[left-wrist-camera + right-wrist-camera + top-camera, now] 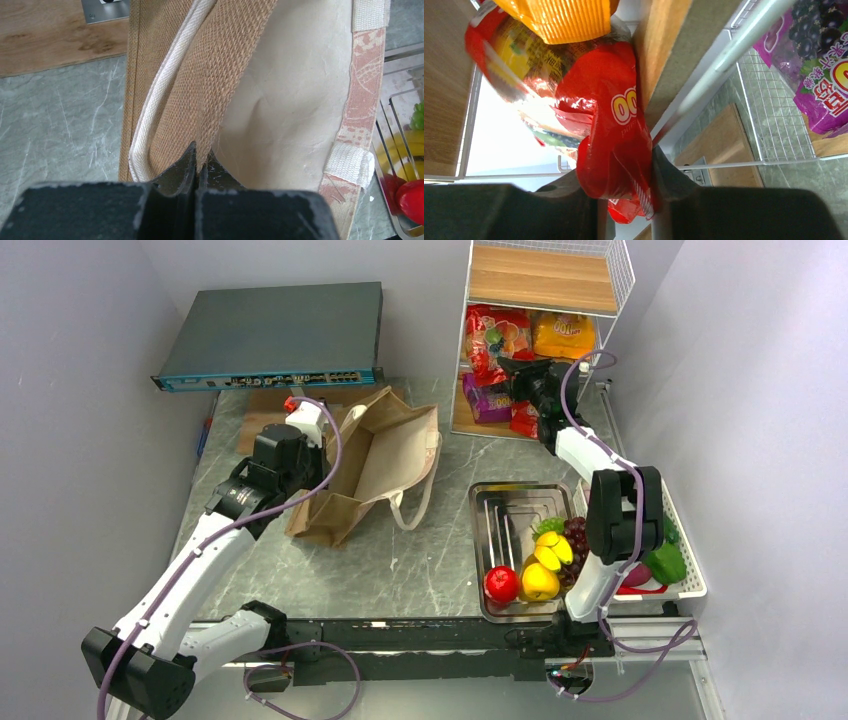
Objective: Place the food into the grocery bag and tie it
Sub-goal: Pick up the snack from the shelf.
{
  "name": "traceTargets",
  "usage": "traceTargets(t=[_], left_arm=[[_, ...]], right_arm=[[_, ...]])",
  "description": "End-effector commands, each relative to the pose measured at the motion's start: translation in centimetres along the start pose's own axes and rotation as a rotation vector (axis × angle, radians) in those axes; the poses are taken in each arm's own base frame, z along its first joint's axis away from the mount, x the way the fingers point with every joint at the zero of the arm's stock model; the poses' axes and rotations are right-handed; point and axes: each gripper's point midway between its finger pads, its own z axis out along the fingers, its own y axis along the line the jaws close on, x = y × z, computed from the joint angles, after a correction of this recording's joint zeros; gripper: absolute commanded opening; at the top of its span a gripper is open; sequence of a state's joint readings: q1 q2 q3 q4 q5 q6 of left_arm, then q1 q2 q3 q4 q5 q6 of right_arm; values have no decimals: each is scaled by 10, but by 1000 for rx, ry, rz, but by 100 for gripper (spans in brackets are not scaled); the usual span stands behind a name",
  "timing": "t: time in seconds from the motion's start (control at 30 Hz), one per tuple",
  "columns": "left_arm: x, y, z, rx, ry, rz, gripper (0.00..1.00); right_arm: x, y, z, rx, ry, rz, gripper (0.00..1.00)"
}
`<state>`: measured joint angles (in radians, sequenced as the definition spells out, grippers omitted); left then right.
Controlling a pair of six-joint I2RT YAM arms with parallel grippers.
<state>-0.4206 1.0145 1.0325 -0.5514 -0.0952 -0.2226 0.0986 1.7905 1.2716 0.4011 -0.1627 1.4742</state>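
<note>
Left arm [190, 570] runs forward from its base at the near left corner, elbow kept low and wrist turned in toward the middle. On my feed the left gripper [196, 157] is clamped right down, fingers pressed together on the rim of the bag [280, 100]. Right arm [620, 505] folds up from its base, then stretches far forward with the wrist rolled onto its side. The right gripper [619, 175] has a red packet [609, 125] squeezed between both fingers, so the jaws are only partly closed around it.
</note>
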Motion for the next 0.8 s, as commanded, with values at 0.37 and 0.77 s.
traceTargets(t=[0.37, 0.77], left_arm=[[-17, -3, -5, 7, -43, 9, 0], [-16, -4, -4, 6, -37, 15, 0]], right_arm=[[-4, 76, -30, -223, -19, -17, 0], [1, 97, -60, -267, -12, -53, 0]])
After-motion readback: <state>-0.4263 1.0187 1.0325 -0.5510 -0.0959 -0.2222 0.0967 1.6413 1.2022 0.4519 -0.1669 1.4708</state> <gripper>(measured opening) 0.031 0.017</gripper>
